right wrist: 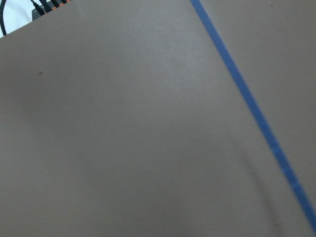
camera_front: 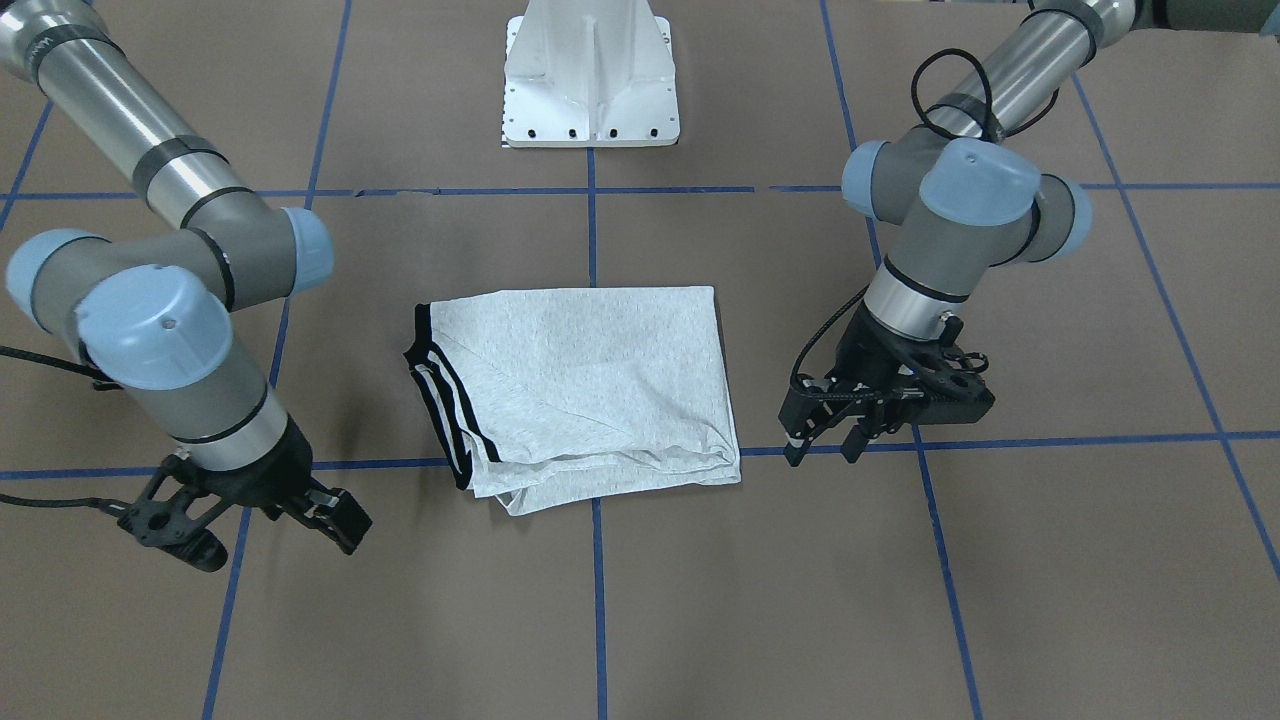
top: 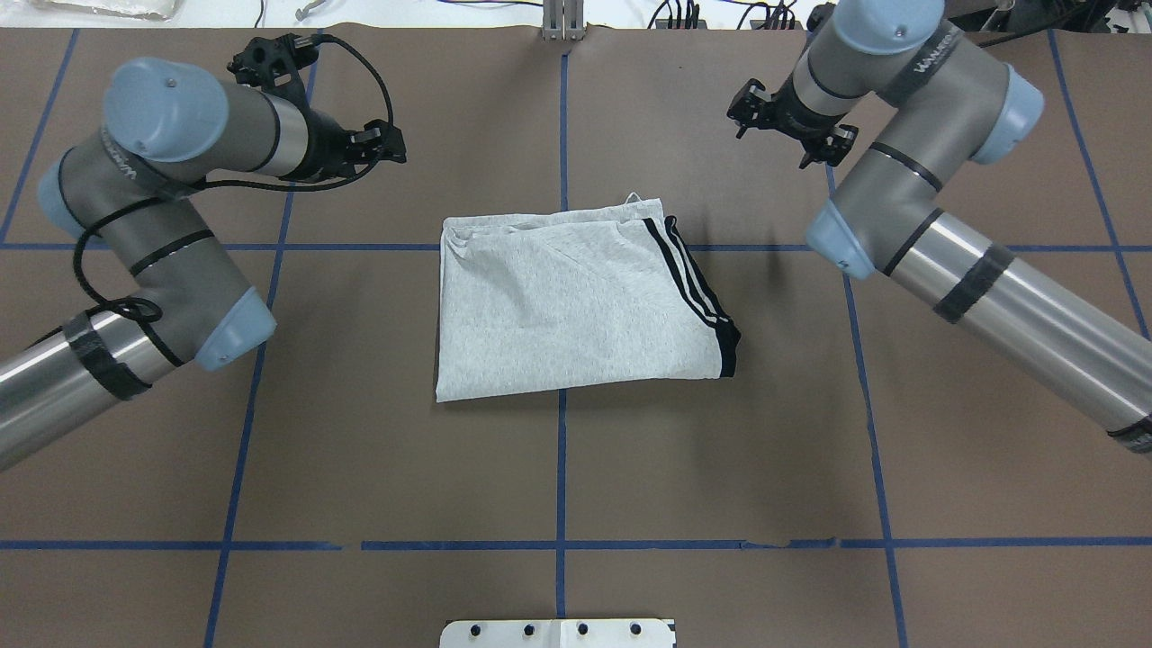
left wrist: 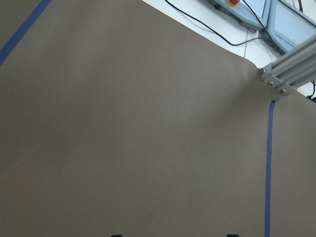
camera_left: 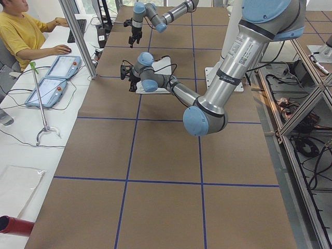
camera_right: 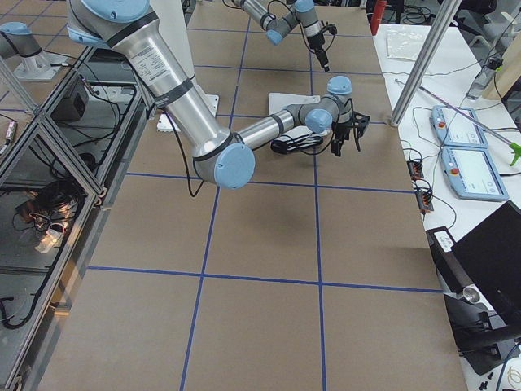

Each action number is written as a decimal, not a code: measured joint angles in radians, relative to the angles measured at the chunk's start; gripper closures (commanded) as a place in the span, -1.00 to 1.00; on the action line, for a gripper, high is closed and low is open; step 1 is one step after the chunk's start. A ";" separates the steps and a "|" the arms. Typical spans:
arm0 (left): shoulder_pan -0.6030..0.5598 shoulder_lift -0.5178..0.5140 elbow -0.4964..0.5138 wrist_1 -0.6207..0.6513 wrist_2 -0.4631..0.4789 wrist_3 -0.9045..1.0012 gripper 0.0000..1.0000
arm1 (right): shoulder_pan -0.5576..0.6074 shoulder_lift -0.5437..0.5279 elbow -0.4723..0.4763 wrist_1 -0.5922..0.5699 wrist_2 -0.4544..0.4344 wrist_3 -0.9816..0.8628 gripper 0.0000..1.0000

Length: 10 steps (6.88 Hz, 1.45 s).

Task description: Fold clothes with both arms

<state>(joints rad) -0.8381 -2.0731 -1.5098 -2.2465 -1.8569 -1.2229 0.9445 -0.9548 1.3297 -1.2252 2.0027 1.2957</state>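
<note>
Overhead exterior gives the plainest look at the one T-shirt [top: 558, 306]. It is folded into a rough rectangle and lies flat on the brown surface [top: 360, 468] across the centre blue tape line. Its black-and-white stripes run along the edge nearer the right arm [top: 972, 270]. The left arm [top: 153, 261] stands on the other side. That makes two arms, each apart from the cloth.

From the front-facing camera the left hand [camera_front: 826, 448] hangs just beside the shirt's plain edge. Its two fingers are spread and hold nothing, which the overhead angle also shows. The left wrist camera agrees, with two dark fingertips [left wrist: 232, 236] at the bottom edge, well apart, over bare surface.

The right hand [camera_right: 346, 145] is best read from exterior right, where its two prongs look parted and empty, near the shirt's striped side. The right wrist camera shows surface, one tape line and, in the top left corner, some cables and a bit of white table.

One white pedestal base [camera_front: 590, 90] shows whole in the front-facing view. Only exterior left shows the one seated person in yellow [camera_left: 21, 33], but exterior right also shows the two pendants [camera_left: 63, 66].
</note>
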 measured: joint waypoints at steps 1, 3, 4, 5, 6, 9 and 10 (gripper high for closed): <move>-0.044 0.060 -0.033 0.002 -0.054 0.170 -0.53 | 0.063 -0.086 0.036 -0.001 0.053 -0.185 -1.00; -0.177 0.174 -0.066 0.010 -0.217 0.512 -0.98 | 0.210 -0.221 0.053 -0.005 0.159 -0.536 -1.00; -0.263 0.213 -0.069 0.040 -0.297 0.673 -0.98 | 0.296 -0.276 0.047 -0.021 0.207 -0.697 -1.00; -0.346 0.241 -0.081 0.099 -0.371 0.797 -0.98 | 0.386 -0.316 0.044 -0.074 0.243 -0.875 -1.00; -0.400 0.282 -0.109 0.150 -0.423 0.884 -0.98 | 0.461 -0.335 0.043 -0.160 0.263 -1.034 -1.00; -0.486 0.414 -0.173 0.276 -0.505 1.002 -0.98 | 0.545 -0.383 0.076 -0.332 0.273 -1.231 -1.00; -0.528 0.454 -0.184 0.314 -0.509 1.096 -0.98 | 0.548 -0.450 0.149 -0.340 0.275 -1.234 -1.00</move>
<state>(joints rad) -1.3662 -1.6195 -1.6936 -1.9328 -2.3662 -0.1266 1.4925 -1.4046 1.4785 -1.5652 2.2779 0.0613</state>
